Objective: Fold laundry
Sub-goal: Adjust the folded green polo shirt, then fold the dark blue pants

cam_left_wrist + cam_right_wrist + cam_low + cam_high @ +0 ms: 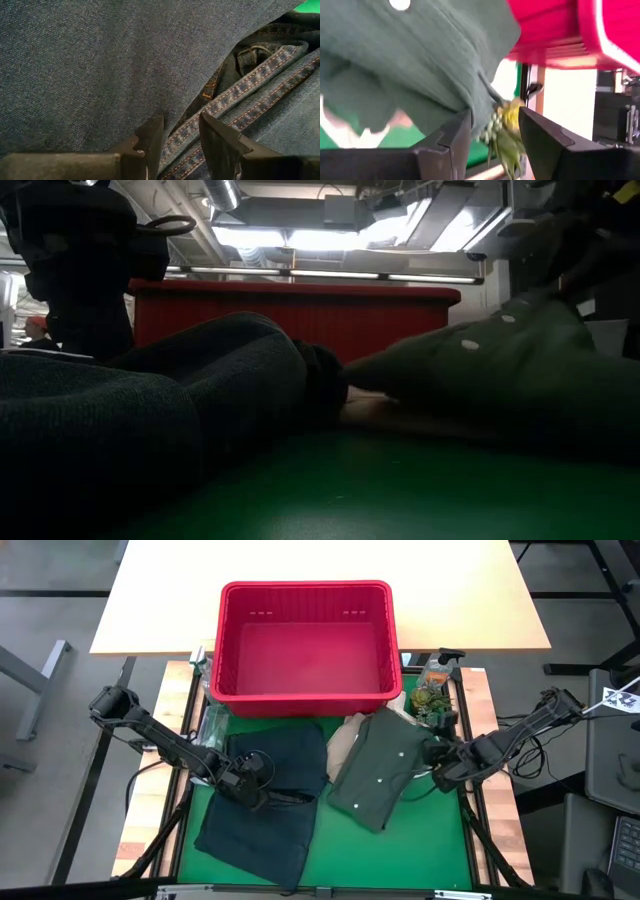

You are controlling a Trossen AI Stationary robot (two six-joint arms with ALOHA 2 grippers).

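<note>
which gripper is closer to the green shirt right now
Right. The right gripper sits at the olive-green buttoned shirt, at its edge toward the table's right side. The left gripper is over on the dark blue denim jeans, clear of the shirt.

Evenly and brightly lit from above in the high view, with soft short shadows under the basket (304,640) and shirt (380,772). Dim and backlit in the low view: ceiling lights (330,238) glaring white, jeans (150,415) nearly silhouetted, the closest cloth out of focus. Sharp denim weave in the left wrist view; motion-blurred and washed out beyond the basket's rim in the right wrist view.
</note>
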